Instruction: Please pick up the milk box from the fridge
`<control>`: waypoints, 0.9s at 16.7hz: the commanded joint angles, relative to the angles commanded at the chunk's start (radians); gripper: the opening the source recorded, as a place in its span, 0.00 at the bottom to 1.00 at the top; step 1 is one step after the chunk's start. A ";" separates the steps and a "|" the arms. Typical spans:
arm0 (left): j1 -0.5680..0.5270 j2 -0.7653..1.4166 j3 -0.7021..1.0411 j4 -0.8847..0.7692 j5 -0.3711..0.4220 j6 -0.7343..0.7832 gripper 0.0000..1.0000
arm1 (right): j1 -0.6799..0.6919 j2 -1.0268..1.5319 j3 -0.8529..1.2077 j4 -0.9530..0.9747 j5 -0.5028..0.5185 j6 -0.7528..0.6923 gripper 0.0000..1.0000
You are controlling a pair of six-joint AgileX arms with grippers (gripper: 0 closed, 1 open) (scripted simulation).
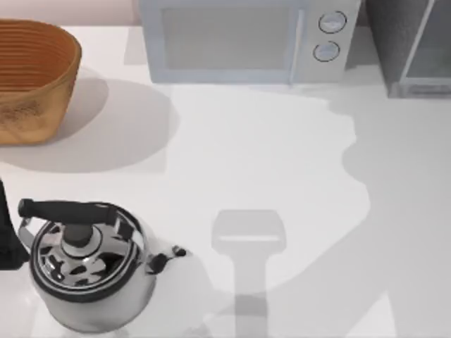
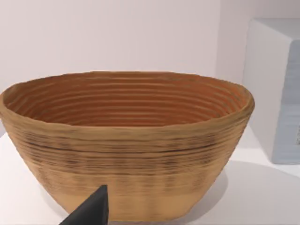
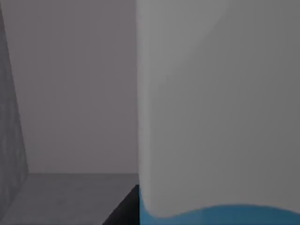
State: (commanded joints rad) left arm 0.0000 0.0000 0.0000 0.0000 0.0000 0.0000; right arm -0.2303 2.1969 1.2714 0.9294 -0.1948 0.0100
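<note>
The milk box (image 3: 215, 103) looms very close in the right wrist view, a white face with a sky-blue band along its lower edge. It stands on the grey floor inside the fridge (image 3: 70, 192). A dark part of my right gripper (image 3: 126, 208) sits right beside the carton's near corner. In the top view the fridge (image 1: 394, 42) stands at the back right, dark grey with a paler door panel (image 1: 433, 42). My left arm (image 1: 5, 243) stays parked at the table's left edge, its gripper (image 2: 91, 211) pointing at a basket.
A woven basket (image 1: 28, 77) sits at the back left. A pale blue-grey microwave (image 1: 239, 39) with two round dials stands at the back centre. A shiny kettle (image 1: 88, 267) with a black handle occupies the front left. An arm's shadow falls across the table's front middle.
</note>
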 joint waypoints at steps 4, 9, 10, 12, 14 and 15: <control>0.000 0.000 0.000 0.000 0.000 0.000 1.00 | -0.002 -0.037 0.010 -0.048 0.001 0.000 0.00; 0.000 0.000 0.000 0.000 0.000 0.000 1.00 | -0.003 -0.066 -0.032 -0.029 -0.009 0.002 0.00; 0.000 0.000 0.000 0.000 0.000 0.000 1.00 | -0.006 -0.090 -0.065 -0.015 -0.015 0.002 0.00; 0.000 0.000 0.000 0.000 0.000 0.000 1.00 | -0.018 -0.149 -0.165 0.022 -0.027 0.002 0.00; 0.000 0.000 0.000 0.000 0.000 0.000 1.00 | -0.033 -0.213 -0.289 0.061 -0.040 0.003 0.00; 0.000 0.000 0.000 0.000 0.000 0.000 1.00 | -0.040 -0.244 -0.343 0.079 -0.045 0.003 0.00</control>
State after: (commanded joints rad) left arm 0.0000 0.0000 0.0000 0.0000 0.0000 0.0000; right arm -0.2701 1.9533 0.9286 1.0083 -0.2402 0.0133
